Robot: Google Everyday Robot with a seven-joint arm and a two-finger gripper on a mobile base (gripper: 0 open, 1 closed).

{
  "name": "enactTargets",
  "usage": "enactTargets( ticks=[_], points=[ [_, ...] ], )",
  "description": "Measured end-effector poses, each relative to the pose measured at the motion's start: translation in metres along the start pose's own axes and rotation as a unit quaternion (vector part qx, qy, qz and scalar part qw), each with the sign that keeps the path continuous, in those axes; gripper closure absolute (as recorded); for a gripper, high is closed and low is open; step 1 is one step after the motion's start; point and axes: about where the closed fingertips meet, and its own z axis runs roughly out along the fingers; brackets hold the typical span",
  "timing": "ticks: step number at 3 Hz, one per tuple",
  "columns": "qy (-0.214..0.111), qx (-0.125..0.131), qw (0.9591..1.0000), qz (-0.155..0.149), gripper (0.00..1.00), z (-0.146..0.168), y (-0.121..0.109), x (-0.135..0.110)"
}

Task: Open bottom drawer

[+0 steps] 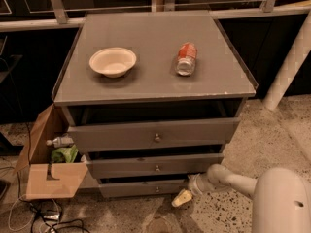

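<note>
- Target: bottom drawer [131, 189], the lowest and slimmest of three grey fronts, just above the floor; it stands out only a little, with a dark slit above its front; small brass knob [157, 189] at centre.
- Gripper [181, 198] sits low at the drawer's right end, just beside the front panel, right of the knob and slightly below it; not on the knob; I cannot tell how far it is open; I see nothing held in it.
- Arm [228, 179] reaches in from the lower right; forearm near level, close to the floor; wrist angled down and left.
- Plan (my judgement): shift left and up a touch to bracket the knob; close; pull straight back, level and slow; a slanted pull could jam the drawer or slip off the small knob.
- Watch the middle drawer [194, 165] overhanging above; keep the wrist under its edge.
</note>
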Motion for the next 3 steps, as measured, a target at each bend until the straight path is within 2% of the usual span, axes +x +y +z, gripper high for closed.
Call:
enactTargets(
  ticks=[1, 3],
  points=[
    [0.018, -0.001, 0.9998, 0.002, 0.0, 0.0142, -0.0046, 0.0081],
    [0.039, -0.005, 0.9992, 0.004, 0.0, 0.0156, 0.0024, 0.0175]
  ],
)
